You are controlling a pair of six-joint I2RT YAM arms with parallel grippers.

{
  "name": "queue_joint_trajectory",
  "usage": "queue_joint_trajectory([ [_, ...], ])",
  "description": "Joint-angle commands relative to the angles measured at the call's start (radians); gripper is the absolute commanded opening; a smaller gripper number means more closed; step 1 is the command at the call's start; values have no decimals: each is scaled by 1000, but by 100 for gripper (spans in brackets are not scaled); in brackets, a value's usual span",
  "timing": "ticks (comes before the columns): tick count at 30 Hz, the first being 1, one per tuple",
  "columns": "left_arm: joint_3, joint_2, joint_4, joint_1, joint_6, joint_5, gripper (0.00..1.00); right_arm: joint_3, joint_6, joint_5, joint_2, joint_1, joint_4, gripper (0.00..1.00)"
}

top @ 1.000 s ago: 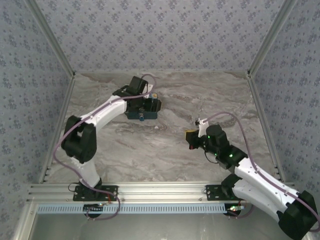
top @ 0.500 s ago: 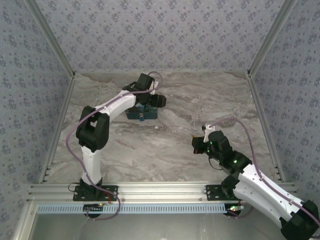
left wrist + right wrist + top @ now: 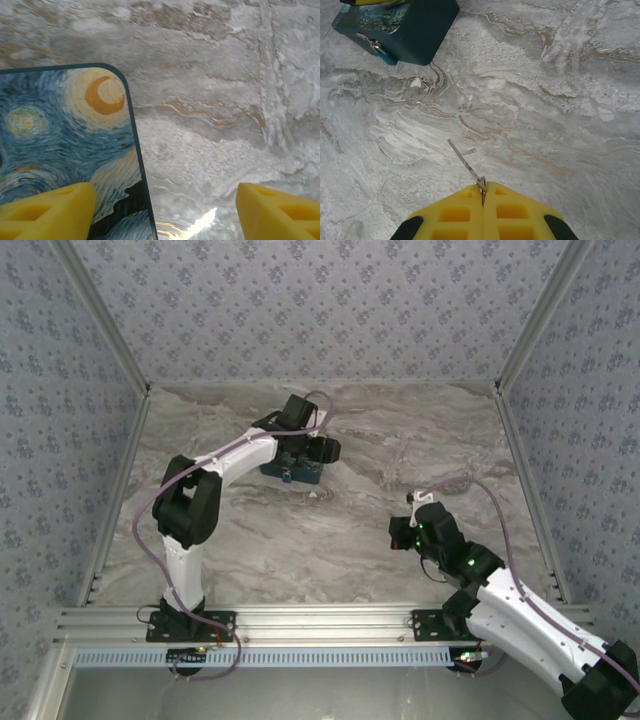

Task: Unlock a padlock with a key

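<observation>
Right claw is pressed together on the key, thin blade poking forward over the surface. Left claw hangs spread, one finger above the box lid, the other past its edge. The padlock sits on the box's front, well apart from the key. Looks like the approach step: next, carry the key across and line it up with the keyhole.

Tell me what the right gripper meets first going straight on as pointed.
Probably bare table, touched first by the key tip jutting from the right gripper; the painted box sits left of that line. Depth unclear.
</observation>
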Motion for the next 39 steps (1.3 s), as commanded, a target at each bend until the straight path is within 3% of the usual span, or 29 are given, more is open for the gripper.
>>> queue_joint_trajectory([
  [1,-36,-4,-71,-54,-8,49,74,51,29,59,-10,1,-86,0],
  [7,-51,-28,-58,-122,-41,58,74,87,64,49,-23,-51,-226,0],
  [13,-31,-9,-29,-187,-78,116,74,96,80,-11,-83,-166,-308,0],
  [19,76,74,-33,-202,-76,156,74,86,79,-96,-125,-265,-299,0],
  [29,338,185,-65,-196,-35,193,75,23,132,-177,-124,-271,-179,0],
  [34,329,106,-45,-181,-7,192,77,12,123,-201,-115,-269,-142,0],
  [39,127,-94,96,-143,7,185,79,-22,102,-277,-114,-267,-48,0],
])
